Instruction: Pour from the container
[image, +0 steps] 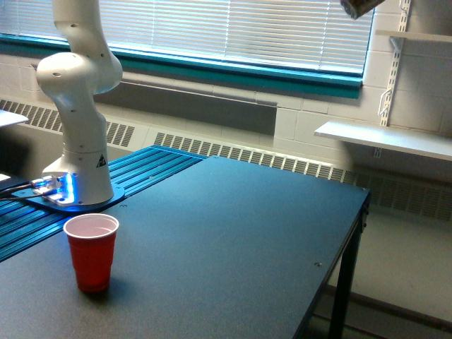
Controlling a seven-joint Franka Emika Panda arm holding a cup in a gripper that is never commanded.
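While the container (pixel 357 7) sits nearly cropped at the top edge, tool out of frame, grip state unknown; red cup (pixel 91 251) upright on desk (pixel 233 233).

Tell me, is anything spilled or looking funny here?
Nothing is spilled. The red cup stands upright on the dark table. The odd part: the clear container sits high at the picture's top edge, mostly cut off and far from the cup.
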